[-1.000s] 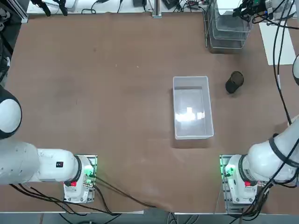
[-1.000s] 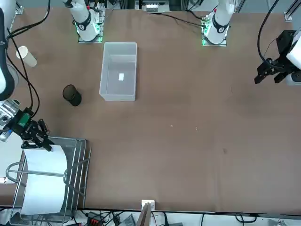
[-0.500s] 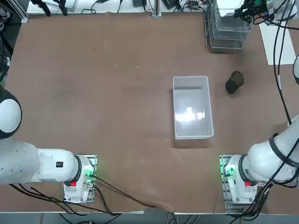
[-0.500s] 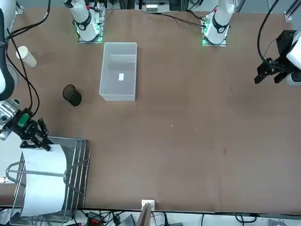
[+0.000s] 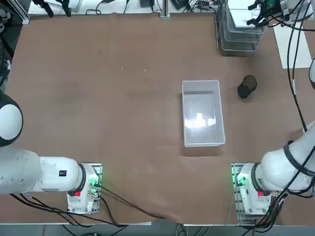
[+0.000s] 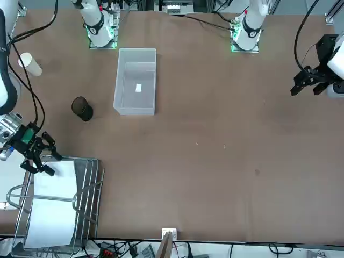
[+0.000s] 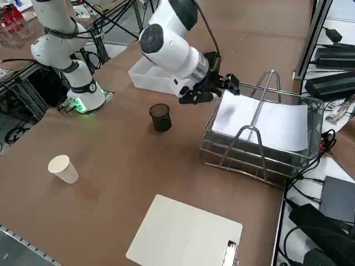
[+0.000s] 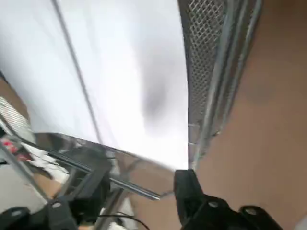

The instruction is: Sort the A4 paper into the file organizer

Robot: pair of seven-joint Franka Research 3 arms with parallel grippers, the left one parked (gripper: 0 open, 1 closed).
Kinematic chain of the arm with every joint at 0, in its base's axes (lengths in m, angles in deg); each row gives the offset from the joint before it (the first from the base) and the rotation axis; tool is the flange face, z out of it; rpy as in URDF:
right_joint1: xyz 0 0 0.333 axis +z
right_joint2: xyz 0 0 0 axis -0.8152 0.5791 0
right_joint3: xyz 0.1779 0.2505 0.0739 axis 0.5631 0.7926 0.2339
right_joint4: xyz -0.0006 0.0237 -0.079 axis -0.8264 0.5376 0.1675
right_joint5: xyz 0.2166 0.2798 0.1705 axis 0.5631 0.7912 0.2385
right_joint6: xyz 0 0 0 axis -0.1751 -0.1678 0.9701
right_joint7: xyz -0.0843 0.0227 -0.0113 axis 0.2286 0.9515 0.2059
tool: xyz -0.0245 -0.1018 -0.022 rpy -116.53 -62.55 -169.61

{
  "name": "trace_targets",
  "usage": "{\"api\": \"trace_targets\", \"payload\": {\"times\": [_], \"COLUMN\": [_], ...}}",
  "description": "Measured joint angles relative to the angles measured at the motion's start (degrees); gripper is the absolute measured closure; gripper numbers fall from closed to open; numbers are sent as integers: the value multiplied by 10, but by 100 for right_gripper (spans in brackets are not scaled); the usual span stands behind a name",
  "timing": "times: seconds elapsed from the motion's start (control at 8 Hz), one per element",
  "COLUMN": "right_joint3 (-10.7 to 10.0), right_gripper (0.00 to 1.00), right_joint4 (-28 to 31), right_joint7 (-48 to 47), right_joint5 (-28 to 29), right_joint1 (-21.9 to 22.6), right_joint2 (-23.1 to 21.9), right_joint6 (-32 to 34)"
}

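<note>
Now I see the A4 paper [image 7: 265, 123] lying flat in the top tier of the file organizer [image 7: 288, 160], which stands at the far right corner of the bench [image 5: 123, 98]. In the top view this corner is at about 1 o'clock from the clear bin [image 5: 202, 113] in the middle of the bench.

The relation that matters for my next move: in the right side view the right claw [image 7: 222, 90] stands just beside the near short edge of the sheet, and the sheet stretches away from it toward 3 o'clock. So the long axis of the paper runs straight on from the claw, along the length of the tray. In the front view it is the same: the claw [image 6: 42, 156] is at the corner of the sheet [image 6: 51, 204], and the paper goes from it toward 6 o'clock. The right arm is the only one near; the organizer is well apart from the other side of the bench.

The claw is spread, with both fingers apart. In the wrist view one dark finger [image 8: 189, 194] is below the white edge and the other at the opposite side, and I see nothing between them. It holds nothing. Whether a fingertip touches the paper edge or the wire rim I cannot tell.

My judgement is that the sheet is already placed, so the next move is to draw the claw back, away from the paper's edge, without dragging it. The wire handle [image 7: 260, 102] arches over the sheet but stands farther along the tray than the claw.
</note>
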Motion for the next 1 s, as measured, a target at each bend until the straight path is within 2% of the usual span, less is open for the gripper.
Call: {"api": "trace_targets", "payload": {"times": [0.12, 0.62, 1.0], "right_joint3": [-1, 1, 2], "right_gripper": [0, 0, 0], "right_joint4": [-7, -71, -99], "right_joint7": [13, 149, 336], "right_joint5": [-51, -258, -322], "right_joint1": [-1, 1, 2], "right_joint2": [-11, -65, -93], "right_joint6": [45, 214, 241]}}
